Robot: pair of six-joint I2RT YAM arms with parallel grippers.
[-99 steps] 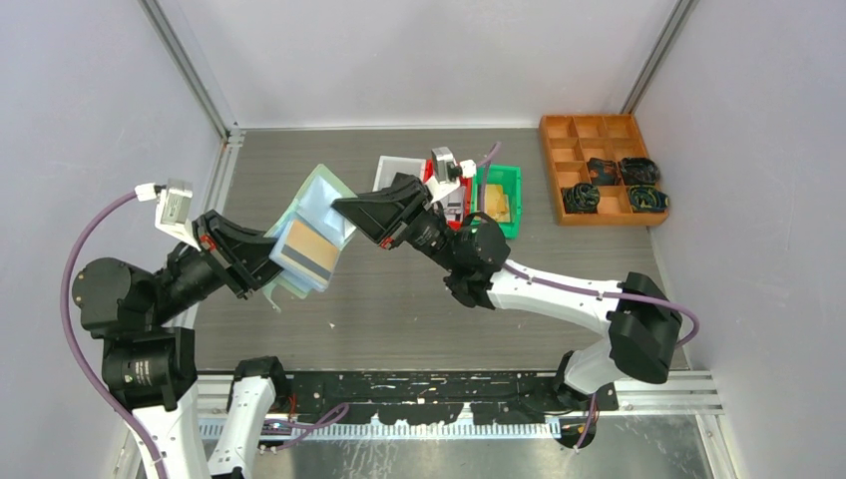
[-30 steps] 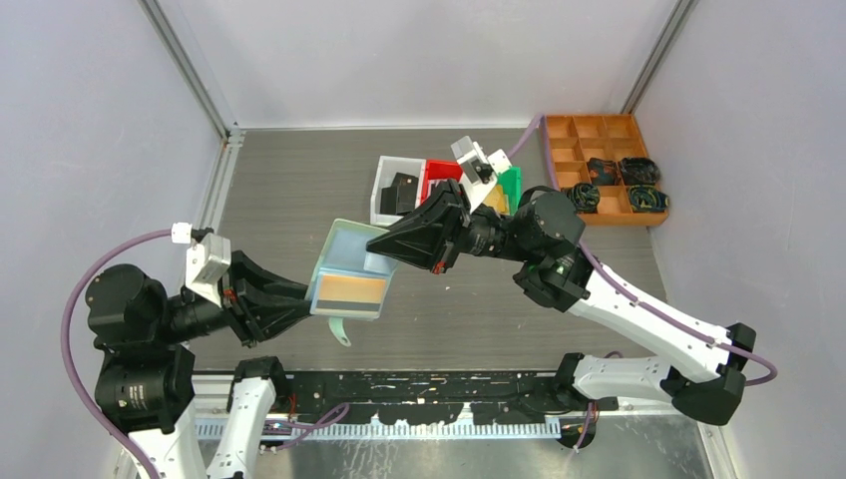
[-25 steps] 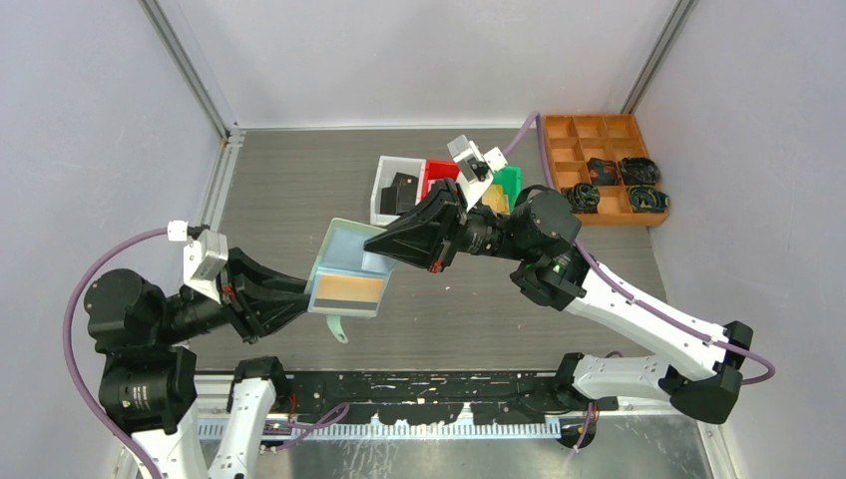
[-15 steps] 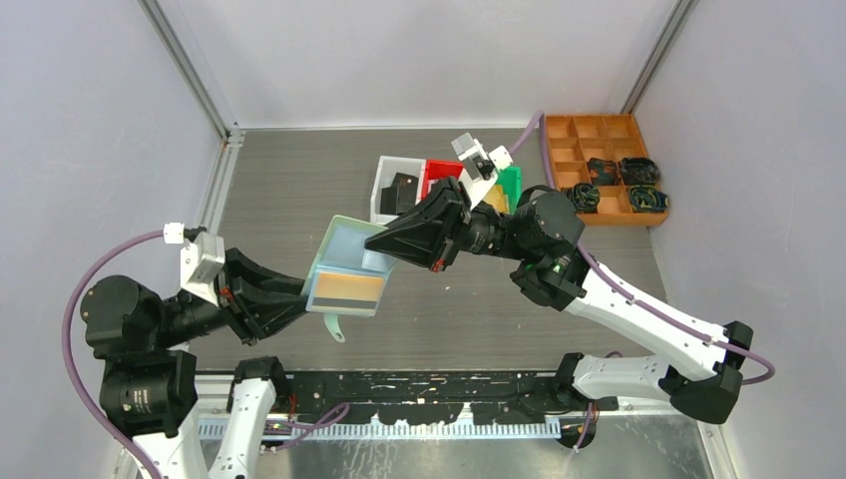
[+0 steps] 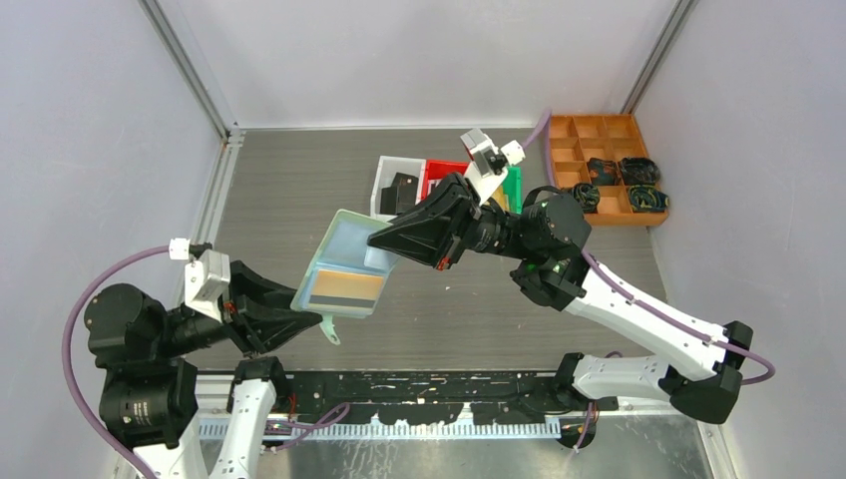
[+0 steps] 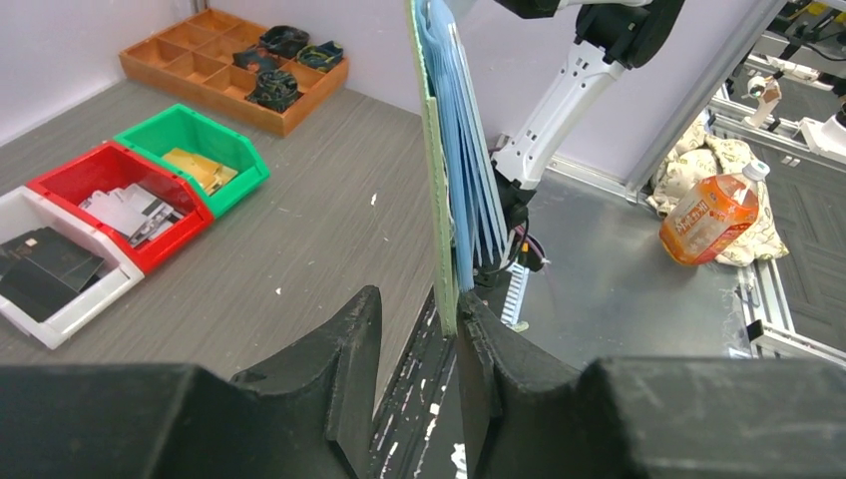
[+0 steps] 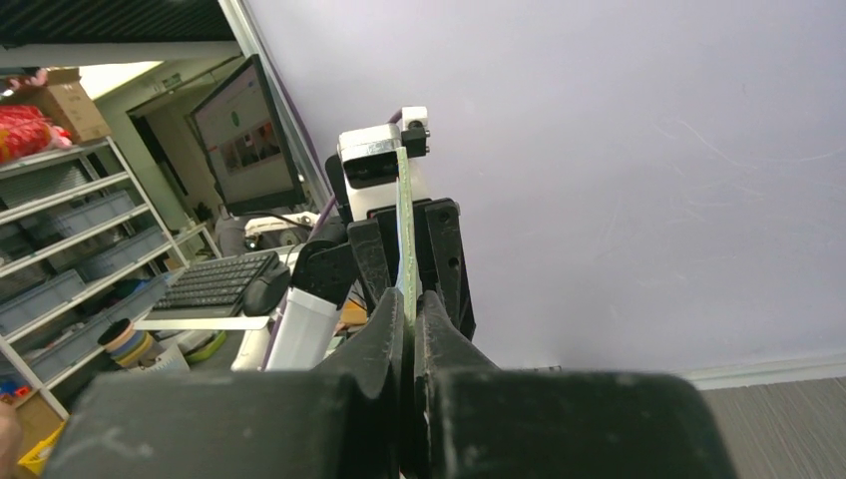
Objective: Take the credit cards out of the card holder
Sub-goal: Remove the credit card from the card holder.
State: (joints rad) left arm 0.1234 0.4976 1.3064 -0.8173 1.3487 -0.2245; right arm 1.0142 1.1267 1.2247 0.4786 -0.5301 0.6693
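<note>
The pale mint-green card holder (image 5: 344, 249) hangs open in the air over the table's near middle. A gold card (image 5: 345, 287) with a dark stripe sits in its clear front pocket. My right gripper (image 5: 379, 240) is shut on the holder's right edge, seen edge-on in the right wrist view (image 7: 403, 225). My left gripper (image 5: 297, 317) is at the holder's lower left corner with its jaws apart. In the left wrist view the holder (image 6: 439, 160) stands edge-on between the fingers, against the right finger (image 6: 489, 369), with a gap to the left one.
White bin (image 5: 392, 190) with black cards, red bin (image 5: 440, 171) and green bin (image 5: 512, 186) with a gold card stand at the back middle. A wooden divided tray (image 5: 602, 130) with coiled cables is at the back right. The holder's small tab (image 5: 330, 332) hangs down.
My left arm has moved toward the near side and its jaws now stand apart. The holder has shifted slightly right and tilted, still in my right gripper.
</note>
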